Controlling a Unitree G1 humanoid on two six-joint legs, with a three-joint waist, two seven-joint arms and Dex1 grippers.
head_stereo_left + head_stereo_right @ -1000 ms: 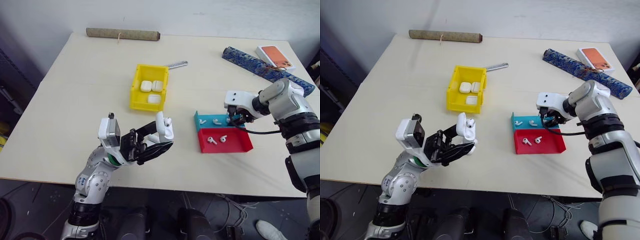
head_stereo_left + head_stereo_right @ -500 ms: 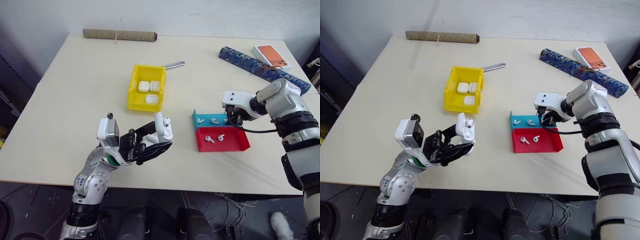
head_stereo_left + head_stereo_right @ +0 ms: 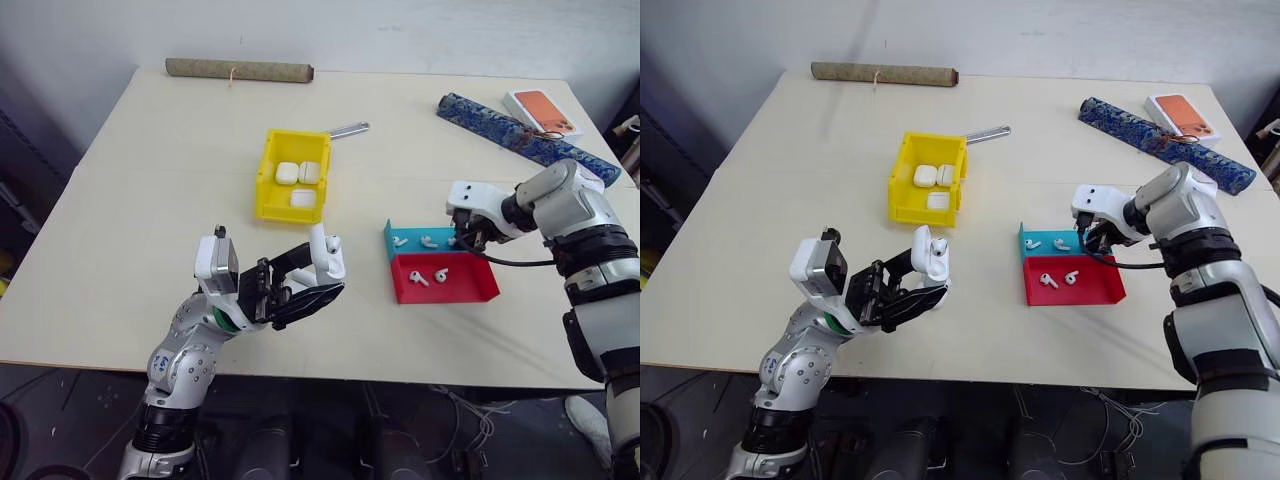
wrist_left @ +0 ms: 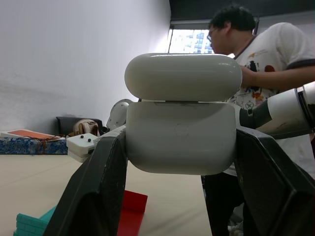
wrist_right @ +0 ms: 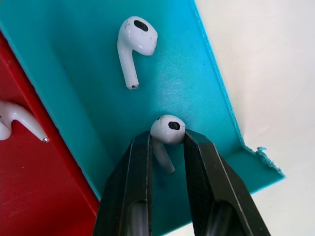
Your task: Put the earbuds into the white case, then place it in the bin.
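Earbud (image 5: 166,130) sits between the two black fingers of the right claw (image 5: 166,147), its rounded head at the fingertips and its stem running down between them; the fingers are pressed in on it from both sides. It lies in the blue tray (image 5: 59,59), close to the tray's corner. A second earbud (image 5: 134,46) lies loose in the same tray, a little apart from the pinched one. The red tray (image 3: 470,285) lies just beside the blue one, on the robot's side, touching it, with two more earbuds (image 3: 430,277) in it.

White case (image 3: 327,255) is in the left claw (image 3: 315,275), held above the surface (image 3: 150,200) near its front edge, well apart from the trays. The left claw's fingers are clamped on the lower body of the case from both sides; the lid stands wide open.

Yellow bin (image 3: 268,190) stands further back on the surface, behind the left claw, with three white cases (image 3: 300,180) inside. A metal tool (image 3: 348,130) lies just behind the bin. A brown roll (image 3: 238,70) lies along the far edge. A blue patterned roll (image 3: 520,135) and an orange-and-white box (image 3: 542,110) sit at the far right corner.

A person (image 4: 266,54) in a white printed shirt shows in the left wrist view, behind the case.
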